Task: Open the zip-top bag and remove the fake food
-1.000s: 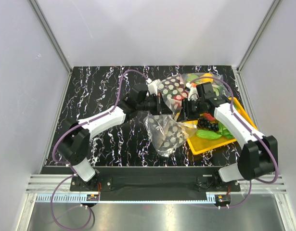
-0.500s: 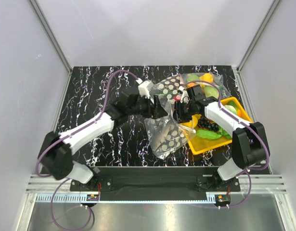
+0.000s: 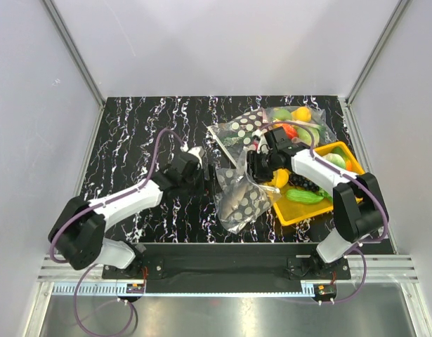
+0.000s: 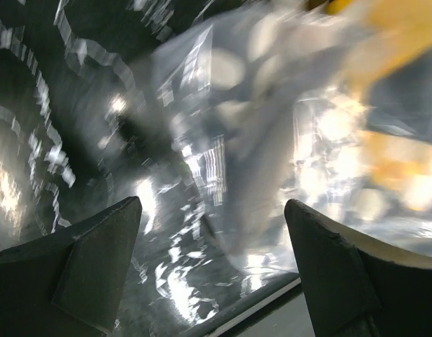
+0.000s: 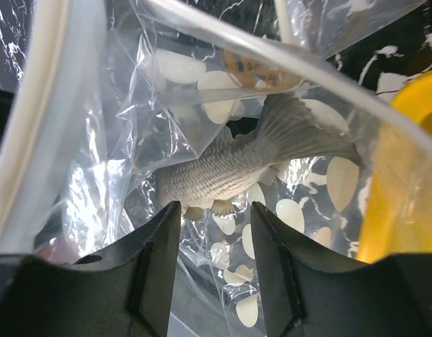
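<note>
The zip-top bag [image 3: 240,200], clear with white dots, lies crumpled on the table between the two arms. My right gripper [image 3: 252,167] is at the bag's upper end. In the right wrist view the silver-grey fish [image 5: 223,168] lies inside the bag [image 5: 300,210], just past the fingertips of the right gripper [image 5: 214,210], whose jaws stand apart with only film between them. The zip strip [image 5: 272,56] runs across above the fish. My left gripper [image 3: 210,177] sits just left of the bag and apart from it. The left wrist view is blurred: the left gripper [image 4: 212,210] is wide open and the bag [image 4: 258,140] is ahead.
A yellow tray [image 3: 293,212] at the right holds a green cucumber [image 3: 305,196] and black grapes [image 3: 303,184]. Behind the arms lie a dark polka-dot bag [image 3: 245,130] and a clear bag of coloured fruit [image 3: 300,121]. The table's front edge is well clear of the left gripper.
The left gripper opened, let go of the bag and drew back to the left and nearer. The right gripper moved down-left into the bag's upper end, and its jaws widened.
</note>
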Robot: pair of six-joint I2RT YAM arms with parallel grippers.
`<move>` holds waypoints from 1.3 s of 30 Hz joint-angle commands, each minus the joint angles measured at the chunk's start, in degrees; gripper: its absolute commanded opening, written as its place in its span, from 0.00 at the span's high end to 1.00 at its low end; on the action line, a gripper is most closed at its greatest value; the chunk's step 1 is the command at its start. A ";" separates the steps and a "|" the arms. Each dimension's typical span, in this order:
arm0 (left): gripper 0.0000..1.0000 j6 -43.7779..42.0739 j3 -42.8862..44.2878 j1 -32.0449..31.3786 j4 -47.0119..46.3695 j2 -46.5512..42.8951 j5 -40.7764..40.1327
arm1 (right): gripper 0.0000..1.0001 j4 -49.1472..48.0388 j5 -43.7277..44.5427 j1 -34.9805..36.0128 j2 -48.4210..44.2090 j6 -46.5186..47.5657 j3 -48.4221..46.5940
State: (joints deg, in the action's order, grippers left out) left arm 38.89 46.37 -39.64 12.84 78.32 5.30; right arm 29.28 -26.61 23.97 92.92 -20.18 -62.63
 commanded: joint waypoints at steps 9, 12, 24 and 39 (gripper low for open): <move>0.12 4.61 -3.21 0.00 -12.66 6.48 3.39 | 0.46 -2.20 0.95 3.80 2.96 -4.68 -0.56; 0.35 5.05 -4.18 0.00 -18.10 9.30 6.91 | 0.45 -3.00 1.47 4.07 3.93 -5.92 0.05; 0.97 4.61 -2.60 0.00 -21.45 15.72 13.85 | 0.34 -1.24 5.25 4.33 7.27 -7.24 -0.91; 1.00 3.29 0.21 0.00 -21.37 17.56 14.83 | 0.47 0.43 7.80 7.23 13.77 -6.54 -1.00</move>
State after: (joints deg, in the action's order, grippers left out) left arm 43.13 44.21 -39.64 -5.61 95.77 18.96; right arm 28.12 -19.59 30.28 104.22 -26.17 -63.22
